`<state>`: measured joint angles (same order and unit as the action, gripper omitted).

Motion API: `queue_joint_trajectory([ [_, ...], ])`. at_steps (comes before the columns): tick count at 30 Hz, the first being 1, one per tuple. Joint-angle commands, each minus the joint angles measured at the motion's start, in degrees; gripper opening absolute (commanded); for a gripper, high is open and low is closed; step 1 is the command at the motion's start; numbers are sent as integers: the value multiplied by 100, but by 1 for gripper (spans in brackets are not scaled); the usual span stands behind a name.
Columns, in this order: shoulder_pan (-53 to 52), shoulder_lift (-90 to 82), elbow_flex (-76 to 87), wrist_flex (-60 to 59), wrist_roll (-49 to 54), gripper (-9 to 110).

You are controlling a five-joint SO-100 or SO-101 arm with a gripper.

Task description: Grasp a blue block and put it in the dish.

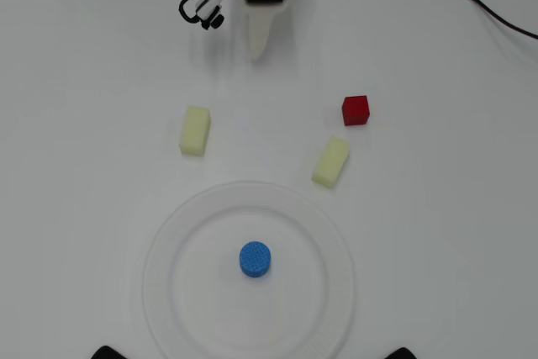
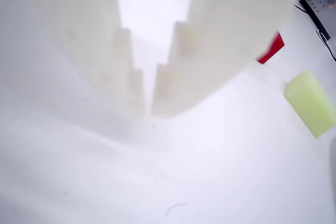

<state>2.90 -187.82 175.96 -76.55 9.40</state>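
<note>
In the overhead view the dish [image 1: 332, 233] is cut off at the lower edge, and the blue block [image 1: 255, 259] lies inside it, near the middle. In the wrist view the red cube [image 2: 271, 49] is mostly hidden behind one blurred finger [image 2: 231, 40], and a pale yellow block [image 2: 312, 102] lies to the right. The gripper [image 2: 148, 109] is almost together, with only a thin gap between the tips, holding nothing.

Bright even light, faint soft shadows; wrist view washed out, pincer [image 2: 148, 109] blurred
</note>
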Motion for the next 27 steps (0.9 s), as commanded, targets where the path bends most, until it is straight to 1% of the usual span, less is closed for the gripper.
queue_joint_trajectory([
  [1,44,-976,510,-457,-53,0],
  [27,18,-976,501,-457,-123,1],
])
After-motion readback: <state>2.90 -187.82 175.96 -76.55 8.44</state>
